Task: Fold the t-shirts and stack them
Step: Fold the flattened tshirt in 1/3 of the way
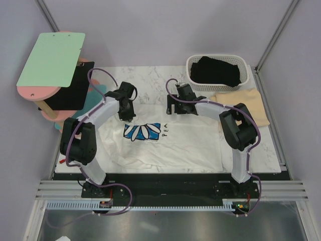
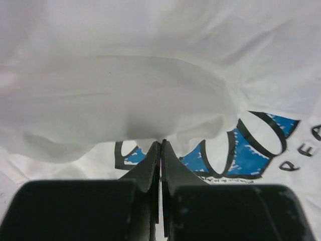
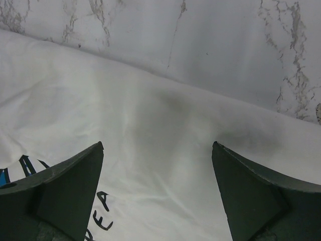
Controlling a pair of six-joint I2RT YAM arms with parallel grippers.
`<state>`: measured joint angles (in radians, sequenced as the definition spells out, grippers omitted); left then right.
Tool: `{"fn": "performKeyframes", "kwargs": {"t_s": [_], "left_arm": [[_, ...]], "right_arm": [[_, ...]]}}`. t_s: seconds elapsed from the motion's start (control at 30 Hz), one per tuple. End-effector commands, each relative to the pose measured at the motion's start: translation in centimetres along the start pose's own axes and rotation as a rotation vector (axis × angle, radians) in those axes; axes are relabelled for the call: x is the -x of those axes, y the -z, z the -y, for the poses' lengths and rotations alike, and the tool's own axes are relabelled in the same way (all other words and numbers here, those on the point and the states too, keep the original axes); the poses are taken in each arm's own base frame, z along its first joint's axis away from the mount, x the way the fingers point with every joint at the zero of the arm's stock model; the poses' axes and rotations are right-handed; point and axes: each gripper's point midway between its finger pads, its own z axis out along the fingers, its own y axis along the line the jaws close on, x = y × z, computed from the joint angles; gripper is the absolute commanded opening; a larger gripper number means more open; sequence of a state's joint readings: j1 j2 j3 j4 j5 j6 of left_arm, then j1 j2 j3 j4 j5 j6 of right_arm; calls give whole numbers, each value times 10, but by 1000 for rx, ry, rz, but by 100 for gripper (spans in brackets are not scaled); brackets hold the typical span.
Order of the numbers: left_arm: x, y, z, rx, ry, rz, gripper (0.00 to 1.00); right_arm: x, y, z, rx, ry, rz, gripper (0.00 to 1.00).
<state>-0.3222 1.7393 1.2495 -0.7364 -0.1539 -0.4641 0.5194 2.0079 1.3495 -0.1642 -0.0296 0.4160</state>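
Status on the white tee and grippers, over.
Left gripper shut on a pinch of the white t-shirt. Right gripper open, over its far edge. Black tee in basket, tan tee beside; neither in the way.

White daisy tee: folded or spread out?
Spread out: the white tee lies mostly flat across the table, print up, with only its far edge bunched by the print.

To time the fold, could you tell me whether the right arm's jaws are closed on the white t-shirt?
No, the jaws of the right gripper stand wide apart over the white t-shirt.
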Motion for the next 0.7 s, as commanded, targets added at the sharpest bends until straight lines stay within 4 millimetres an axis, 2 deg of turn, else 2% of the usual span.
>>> {"fn": "performKeyframes", "kwargs": {"t_s": [0.0, 0.2, 0.37, 0.5, 0.67], "left_arm": [[14, 48, 13, -108, -19, 51, 2], [-18, 53, 1, -64, -61, -54, 2], [-15, 77, -5, -53, -73, -26, 2], [-3, 98, -6, -48, -106, -6, 2], [-1, 101, -7, -34, -151, -33, 3]], "right_arm": [[6, 8, -2, 17, -11, 27, 96], [2, 7, -1, 13, -11, 18, 97], [-2, 7, 0, 14, -9, 10, 97], [-6, 8, 1, 11, -11, 1, 98], [-13, 6, 5, 4, -15, -14, 98]]}}
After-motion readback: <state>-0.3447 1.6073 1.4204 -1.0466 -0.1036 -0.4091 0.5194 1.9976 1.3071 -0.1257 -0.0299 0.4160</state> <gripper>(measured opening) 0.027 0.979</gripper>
